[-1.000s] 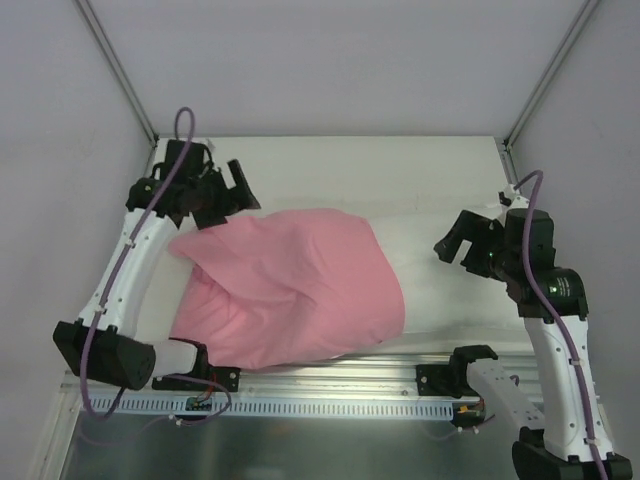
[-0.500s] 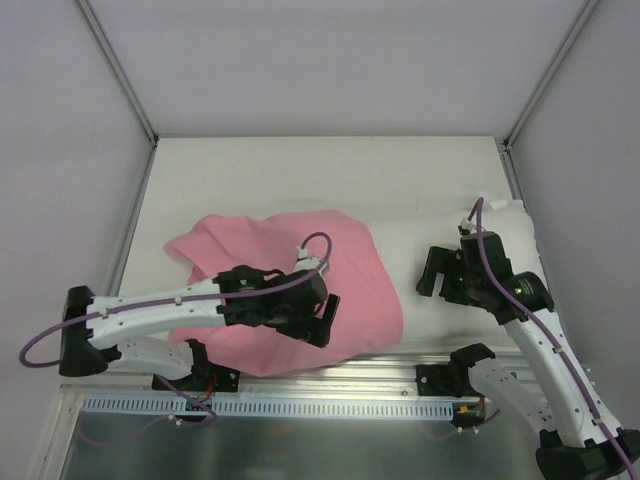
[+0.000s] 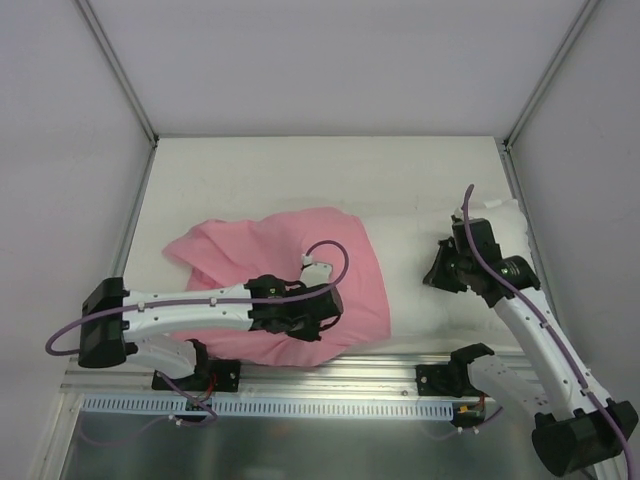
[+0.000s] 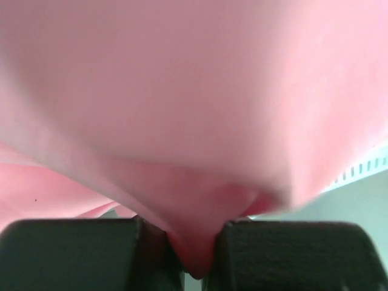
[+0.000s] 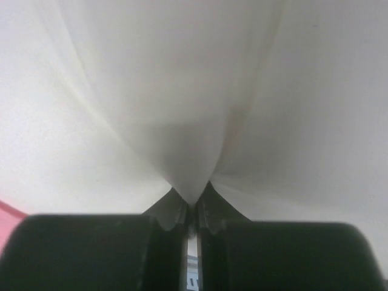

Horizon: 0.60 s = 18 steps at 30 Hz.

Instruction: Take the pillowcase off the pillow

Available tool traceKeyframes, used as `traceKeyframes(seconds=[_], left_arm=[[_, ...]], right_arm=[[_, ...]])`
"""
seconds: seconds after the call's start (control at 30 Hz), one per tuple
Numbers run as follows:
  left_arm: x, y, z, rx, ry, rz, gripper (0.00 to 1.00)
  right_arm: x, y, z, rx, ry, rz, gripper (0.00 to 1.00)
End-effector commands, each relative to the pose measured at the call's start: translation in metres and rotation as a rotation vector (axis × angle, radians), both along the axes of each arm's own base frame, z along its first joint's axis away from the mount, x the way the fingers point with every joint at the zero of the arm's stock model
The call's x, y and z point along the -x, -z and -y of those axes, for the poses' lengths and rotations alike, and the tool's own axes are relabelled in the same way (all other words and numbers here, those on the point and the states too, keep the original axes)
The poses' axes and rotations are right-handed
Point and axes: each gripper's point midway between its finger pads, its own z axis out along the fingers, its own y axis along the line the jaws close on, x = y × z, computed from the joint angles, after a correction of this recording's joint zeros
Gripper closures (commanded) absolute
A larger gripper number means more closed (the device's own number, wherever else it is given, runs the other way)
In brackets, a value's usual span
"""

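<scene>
Smooth pink pillowcase (image 3: 270, 265) wrinkles softly over the plump white pillow (image 3: 405, 262).

Left arm (image 3: 190, 302): white link shells with black joint housings; small dark fasteners are dotted along the forearm. Left purple cable (image 3: 345, 262) is seen as a loop at the wrist and again at 8 o'clock of the top view. Right arm (image 3: 535, 325): same white-and-black build, with the right purple cable (image 3: 466, 205) run along it. Left gripper (image 4: 197, 267) and right gripper (image 5: 193, 221): blocky matte-black fingers (image 4: 73, 254), finely grained.
</scene>
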Motion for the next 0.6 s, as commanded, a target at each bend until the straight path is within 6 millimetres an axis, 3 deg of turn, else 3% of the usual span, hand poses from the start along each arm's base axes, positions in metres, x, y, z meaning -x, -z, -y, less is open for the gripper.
traceKeyframes(seconds=[0.0,0.13,0.17,0.23,0.27,0.33,0.37,0.43,0.53,0.57], left_arm=[[0.004,-0.001,-0.049,-0.024,-0.082,0.025,1.0],[0.002,-0.008,-0.095,0.042,-0.251,0.054,1.0],[-0.001,-0.019,-0.106,0.111,-0.287,0.078,1.0],[-0.006,-0.023,-0.136,0.125,-0.385,0.1,1.0],[-0.011,-0.035,-0.149,0.196,-0.428,0.139,1.0],[-0.014,-0.045,-0.176,0.217,-0.515,0.176,1.0],[-0.018,-0.059,-0.188,0.276,-0.559,0.218,1.0],[-0.016,-0.065,-0.213,0.255,-0.616,0.243,1.0],[-0.014,-0.078,-0.235,0.202,-0.663,0.269,1.0],[-0.015,-0.08,-0.233,0.174,-0.65,0.273,1.0]], right_arm=[[-0.032,0.001,0.003,-0.028,0.094,0.009,0.99],[-0.06,-0.016,0.016,-0.087,0.2,0.044,0.99],[-0.07,-0.03,0.025,-0.101,0.247,0.078,0.99],[-0.079,-0.043,0.032,-0.12,0.28,0.102,0.99],[-0.088,-0.061,0.042,-0.131,0.32,0.147,0.99],[-0.09,-0.077,0.05,-0.141,0.35,0.177,0.99],[-0.093,-0.09,0.063,-0.144,0.395,0.212,0.99],[-0.092,-0.102,0.072,-0.146,0.428,0.237,0.99],[-0.085,-0.117,0.086,-0.137,0.479,0.275,0.99],[-0.082,-0.121,0.09,-0.129,0.491,0.292,0.99]])
